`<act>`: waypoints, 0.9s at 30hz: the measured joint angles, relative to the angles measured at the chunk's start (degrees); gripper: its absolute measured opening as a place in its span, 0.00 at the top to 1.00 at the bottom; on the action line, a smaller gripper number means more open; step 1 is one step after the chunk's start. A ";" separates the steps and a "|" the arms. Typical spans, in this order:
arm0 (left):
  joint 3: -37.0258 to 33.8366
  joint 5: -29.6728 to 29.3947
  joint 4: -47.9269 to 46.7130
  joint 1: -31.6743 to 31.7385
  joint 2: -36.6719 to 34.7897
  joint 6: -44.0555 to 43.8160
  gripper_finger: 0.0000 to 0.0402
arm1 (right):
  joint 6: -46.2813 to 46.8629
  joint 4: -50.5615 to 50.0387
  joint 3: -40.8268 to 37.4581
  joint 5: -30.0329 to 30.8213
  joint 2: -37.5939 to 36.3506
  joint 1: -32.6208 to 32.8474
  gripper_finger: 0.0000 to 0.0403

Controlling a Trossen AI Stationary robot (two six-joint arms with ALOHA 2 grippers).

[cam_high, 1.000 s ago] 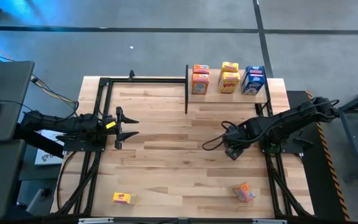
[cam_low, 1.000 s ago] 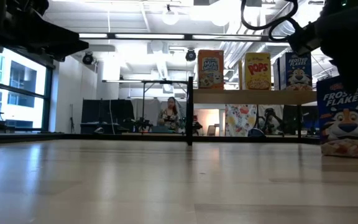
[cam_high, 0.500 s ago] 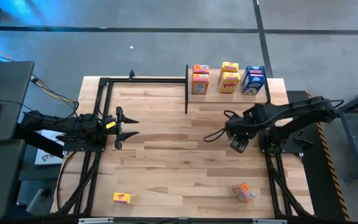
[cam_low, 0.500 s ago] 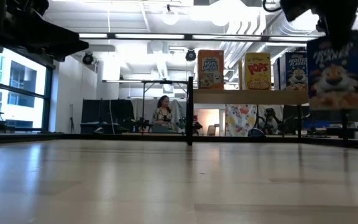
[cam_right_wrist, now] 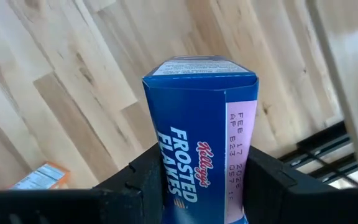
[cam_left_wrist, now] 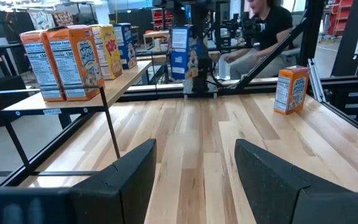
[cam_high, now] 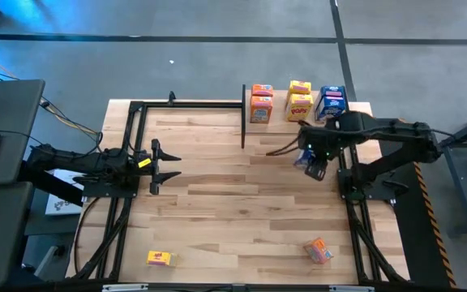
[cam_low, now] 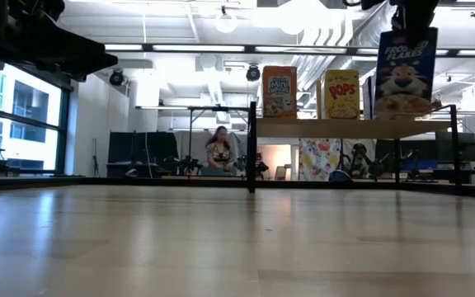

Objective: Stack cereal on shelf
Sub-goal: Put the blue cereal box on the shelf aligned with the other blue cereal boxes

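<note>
My right gripper (cam_high: 314,159) is shut on a blue cereal box (cam_low: 406,73), which hangs in front of the shelf (cam_high: 298,123) at the table's far right. On the shelf board stand orange (cam_high: 261,104), yellow (cam_high: 300,101) and blue (cam_high: 331,104) cereal boxes, upright on their bottoms. A yellow box (cam_high: 160,258) lies and an orange box (cam_high: 318,251) stands on the tabletop near the front edge. My left gripper (cam_high: 165,162) waits open at the table's left, pointing level toward the right. My right gripper pinches the blue box near its upper end (cam_right_wrist: 166,177) between its two fingers (cam_right_wrist: 143,183), which come from above and point down. The box hangs upright below the fingers, printed front toward the table's near edge, clear of the tabletop.
Black metal frame rails (cam_high: 128,146) run along both sides of the tabletop. The shelf's black uprights (cam_high: 243,122) stand at its corners. A person (cam_low: 218,153) sits in the room beyond the table. Bare wood (cam_high: 233,186) fills the table's middle.
My right gripper has risen and gone toward the far edge and the shelf, rolling about its own axis as it went. The blue box has come up from table level with it and now hangs upright beside the shelf's boxes.
</note>
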 joint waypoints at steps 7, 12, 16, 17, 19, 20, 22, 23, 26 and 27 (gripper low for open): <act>0.00 0.01 0.01 0.00 0.00 0.00 0.48 | -10.11 -0.02 0.02 0.73 0.00 -7.30 0.61; 0.00 0.02 -0.01 0.00 0.00 0.00 0.48 | -16.17 -0.02 0.01 2.77 0.00 -12.15 0.61; 0.00 0.02 -0.01 0.00 0.02 -0.02 0.48 | -20.05 -0.02 0.00 4.34 0.00 -14.92 0.61; 0.00 0.02 -0.01 0.00 0.00 0.00 0.48 | -20.66 -0.02 0.00 4.73 0.00 -15.47 0.61; 0.00 0.02 0.00 0.00 0.01 -0.01 0.48 | -21.55 -0.02 0.00 4.83 0.00 -16.65 0.61; 0.00 0.00 -0.01 0.00 0.00 -0.01 0.48 | -21.55 -0.02 0.00 4.55 0.00 -17.20 0.61; 0.00 0.02 -0.01 0.00 0.00 0.00 0.48 | -21.48 -0.14 0.55 2.76 0.02 -18.22 0.61; 0.00 0.01 0.00 0.00 0.01 0.00 0.48 | -21.55 -0.07 1.15 1.91 0.02 -18.63 0.61; 0.00 0.00 -0.01 0.00 0.02 -0.02 0.48 | -22.48 -0.07 3.14 1.47 -0.33 -19.78 0.61; 0.00 0.00 0.01 0.00 0.00 -0.02 0.48 | -22.63 0.00 3.86 1.35 -0.55 -20.06 0.61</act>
